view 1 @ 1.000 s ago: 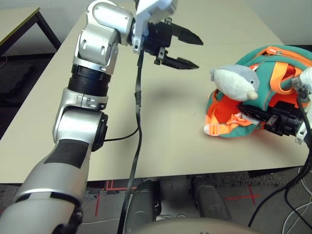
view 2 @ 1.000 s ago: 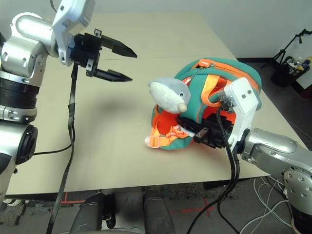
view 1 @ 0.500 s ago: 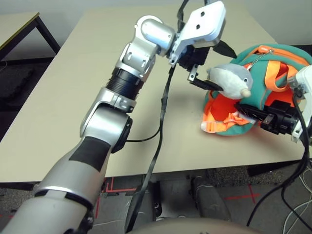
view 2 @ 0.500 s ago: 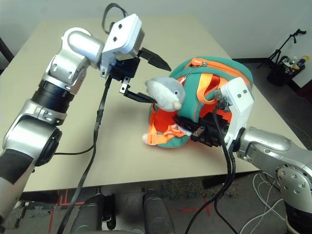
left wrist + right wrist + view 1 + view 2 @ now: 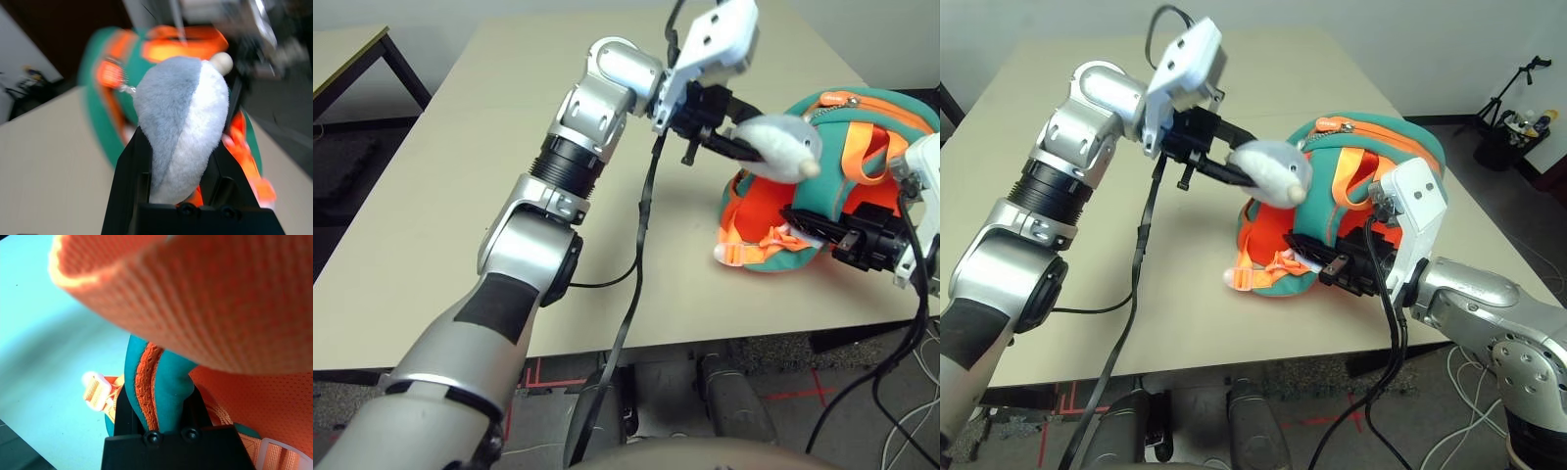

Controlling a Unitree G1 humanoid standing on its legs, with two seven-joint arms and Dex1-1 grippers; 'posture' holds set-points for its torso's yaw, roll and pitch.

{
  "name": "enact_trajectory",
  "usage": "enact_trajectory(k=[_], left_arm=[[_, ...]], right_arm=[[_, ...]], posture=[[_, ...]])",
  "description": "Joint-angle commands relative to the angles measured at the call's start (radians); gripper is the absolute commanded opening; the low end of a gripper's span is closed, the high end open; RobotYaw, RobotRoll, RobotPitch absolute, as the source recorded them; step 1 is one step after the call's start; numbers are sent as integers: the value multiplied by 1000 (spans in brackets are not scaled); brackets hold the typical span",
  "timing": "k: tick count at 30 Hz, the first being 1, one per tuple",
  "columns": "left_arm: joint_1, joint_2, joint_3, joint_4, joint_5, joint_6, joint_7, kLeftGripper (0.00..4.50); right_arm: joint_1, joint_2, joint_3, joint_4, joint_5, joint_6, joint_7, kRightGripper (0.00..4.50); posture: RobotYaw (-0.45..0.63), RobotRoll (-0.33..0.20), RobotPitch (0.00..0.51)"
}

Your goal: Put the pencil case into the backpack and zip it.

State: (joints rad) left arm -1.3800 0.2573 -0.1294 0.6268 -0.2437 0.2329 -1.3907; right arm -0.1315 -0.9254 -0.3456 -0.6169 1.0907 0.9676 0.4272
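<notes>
The orange backpack (image 5: 862, 147) with teal trim stands upright at the right of the table. Its grey-white plush charm (image 5: 783, 145) is raised off the bag's front, and my left gripper (image 5: 744, 147) is shut on it; in the left wrist view the plush charm (image 5: 181, 122) is squeezed between both black fingers (image 5: 129, 171). At the bag's near side, my right gripper (image 5: 1317, 259) is shut on the teal and orange trim (image 5: 156, 382) of the bag's edge. An orange strap with a pale buckle (image 5: 744, 257) lies on the table in front. The pencil case is out of view.
The beige table (image 5: 460, 196) has bare room to the left of the bag and behind it. Its near edge runs just in front of the bag. A black cable (image 5: 641, 245) hangs from my left arm across the table and down over the near edge.
My left gripper swung right from over the table's middle to the bag, closed on the plush charm and raised it a little. The right gripper kept its grip.
</notes>
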Motion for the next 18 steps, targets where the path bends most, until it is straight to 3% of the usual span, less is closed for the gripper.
enact_trajectory(k=[1, 8, 18], left_arm=[[-32, 7, 81, 37, -55, 124, 92, 1721], [-10, 43, 171, 63, -123, 422, 261, 1721], [182, 113, 237, -220, -319, 834, 327, 1721]], right_arm=[[6, 5, 23, -8, -2, 6, 18, 193], [7, 6, 22, -5, -8, 8, 24, 193], [18, 20, 22, -9, -8, 9, 14, 193]], posture=[[-192, 0, 105], [-190, 0, 109], [-191, 0, 117]])
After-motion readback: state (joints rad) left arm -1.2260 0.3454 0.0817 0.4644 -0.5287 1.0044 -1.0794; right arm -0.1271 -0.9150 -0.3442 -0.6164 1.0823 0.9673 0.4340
